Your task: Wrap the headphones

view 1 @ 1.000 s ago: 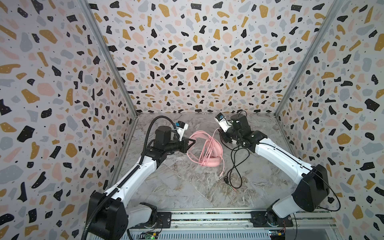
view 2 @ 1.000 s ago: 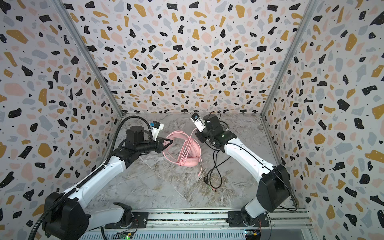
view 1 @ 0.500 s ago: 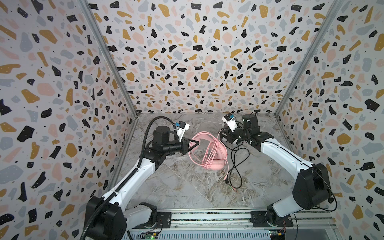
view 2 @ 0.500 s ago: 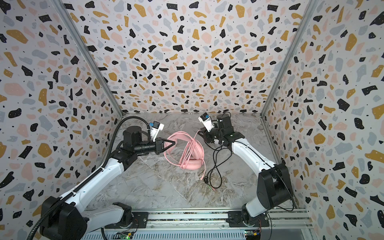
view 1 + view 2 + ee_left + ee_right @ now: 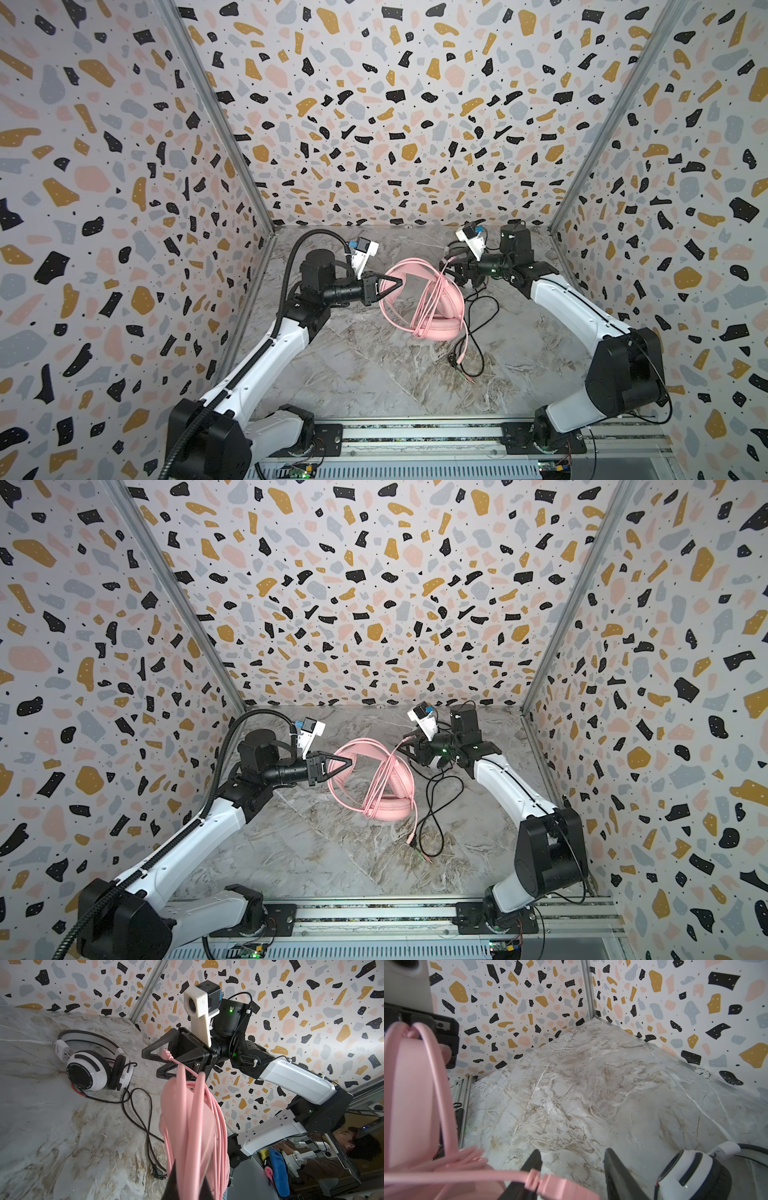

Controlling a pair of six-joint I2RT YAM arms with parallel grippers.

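Pink headphones hang in the air, cups clear of the table, band pinched in left jaws; right jaws parted.

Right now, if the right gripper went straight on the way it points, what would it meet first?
Probably the bare marble table: the right gripper, open, aims at it. The pink plug lies across one finger; the pink headset sits off to the side.
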